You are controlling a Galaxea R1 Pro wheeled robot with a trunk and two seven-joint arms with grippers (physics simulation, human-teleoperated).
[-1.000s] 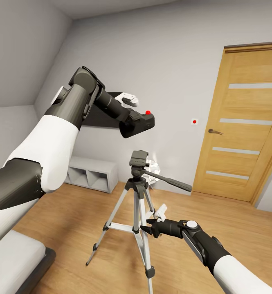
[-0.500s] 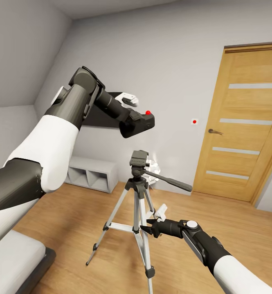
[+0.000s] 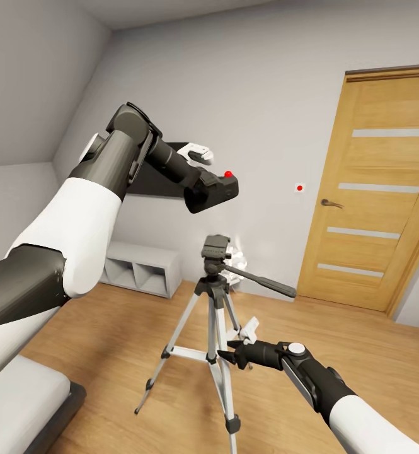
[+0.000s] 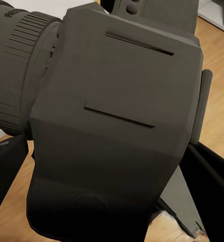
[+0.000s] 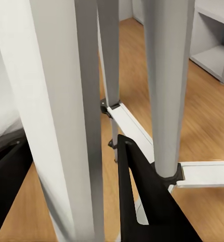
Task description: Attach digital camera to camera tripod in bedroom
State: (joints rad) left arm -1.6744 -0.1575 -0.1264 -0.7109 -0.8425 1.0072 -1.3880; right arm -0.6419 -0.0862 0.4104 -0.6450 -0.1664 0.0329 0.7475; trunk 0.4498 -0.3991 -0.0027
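Left gripper [image 3: 204, 187] holds the camera [image 3: 217, 189] up in the air, fingers clamped on its body, red button on top, above and slightly left of the tripod [image 3: 214, 296] head. Tripod stands on the wood floor [image 3: 96, 334] near the oak door [image 3: 373, 195]. Right gripper [image 3: 229, 353] is low at the tripod's legs with one leg between its fingers; can't tell whether they grip it.
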